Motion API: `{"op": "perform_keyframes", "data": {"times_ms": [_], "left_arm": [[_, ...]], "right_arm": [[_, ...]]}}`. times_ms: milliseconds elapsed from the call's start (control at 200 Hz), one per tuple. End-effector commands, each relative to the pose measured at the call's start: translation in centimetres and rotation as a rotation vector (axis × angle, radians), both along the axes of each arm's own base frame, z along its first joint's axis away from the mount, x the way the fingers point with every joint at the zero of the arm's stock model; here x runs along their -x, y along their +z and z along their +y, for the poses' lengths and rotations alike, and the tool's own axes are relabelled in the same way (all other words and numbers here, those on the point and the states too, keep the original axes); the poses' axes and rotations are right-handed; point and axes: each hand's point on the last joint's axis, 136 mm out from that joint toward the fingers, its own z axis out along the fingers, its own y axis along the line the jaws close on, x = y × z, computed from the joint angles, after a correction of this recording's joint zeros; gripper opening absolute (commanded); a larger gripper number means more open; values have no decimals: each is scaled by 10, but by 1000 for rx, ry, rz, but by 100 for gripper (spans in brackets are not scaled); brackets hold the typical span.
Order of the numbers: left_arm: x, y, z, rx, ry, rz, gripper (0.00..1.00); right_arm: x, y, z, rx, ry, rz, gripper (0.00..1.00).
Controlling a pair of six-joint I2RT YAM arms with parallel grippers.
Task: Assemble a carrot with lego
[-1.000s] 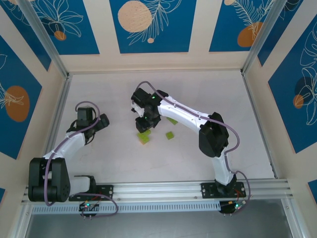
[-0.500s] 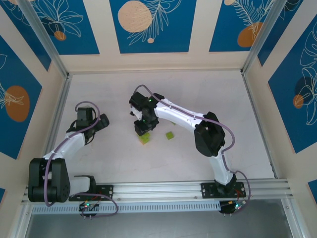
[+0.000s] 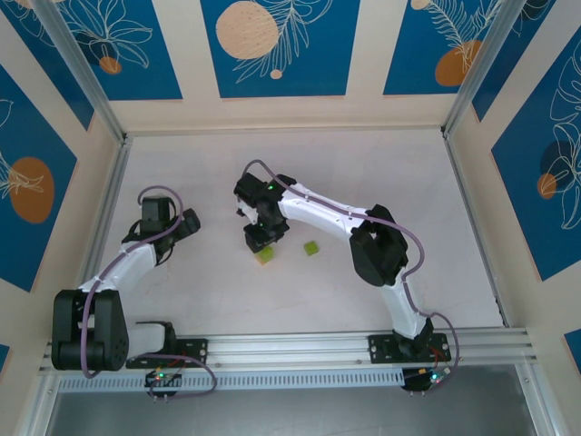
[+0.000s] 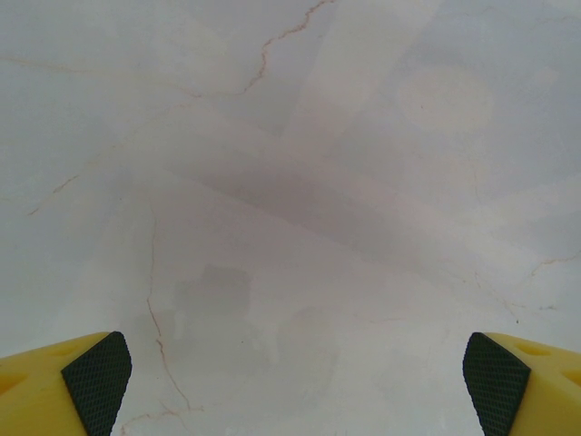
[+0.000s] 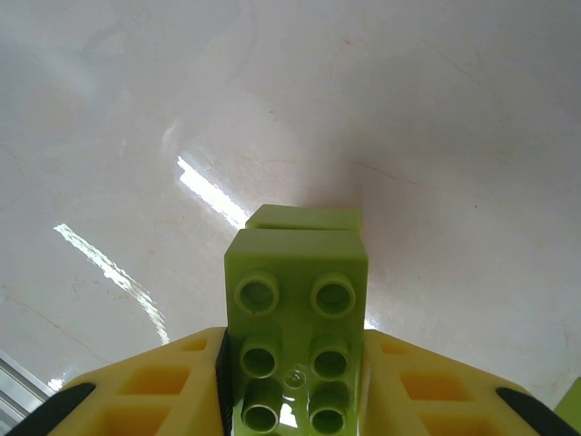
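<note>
My right gripper (image 3: 257,238) is shut on a lime-green rectangular lego brick (image 5: 297,336), studs facing the camera, its far end sticking out past the fingers (image 5: 163,381). Directly beyond that end, touching or nearly touching it, lies another lime-green brick (image 5: 304,218) on the table. From above, this is a small green cluster (image 3: 265,256) with a hint of orange at its edge, just below the gripper. A loose lime-green square brick (image 3: 311,247) lies to its right. My left gripper (image 3: 156,209) stands open over bare table at the left, nothing between its pads (image 4: 95,377).
The white marbled table (image 3: 363,163) is walled by blue-and-cream panels at the back and sides. An aluminium rail (image 3: 300,345) with both arm bases runs along the near edge. A green corner (image 5: 572,409) shows at the right wrist view's lower right.
The right arm has lowered a little, bringing the held brick down against the green cluster. The left arm has not moved.
</note>
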Motion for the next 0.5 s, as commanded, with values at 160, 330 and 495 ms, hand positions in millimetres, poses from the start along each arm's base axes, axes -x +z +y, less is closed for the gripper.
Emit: {"op": "perform_keyframes", "data": {"times_ms": [160, 330, 495], "left_arm": [[4, 0, 5, 9, 21, -3, 97], [3, 1, 4, 11, 20, -6, 97], [4, 0, 4, 11, 21, -4, 97]], "right_arm": [[14, -13, -5, 53, -9, 41, 36], [17, -18, -6, 70, -13, 46, 36], [22, -24, -9, 98, -11, 49, 36]]}}
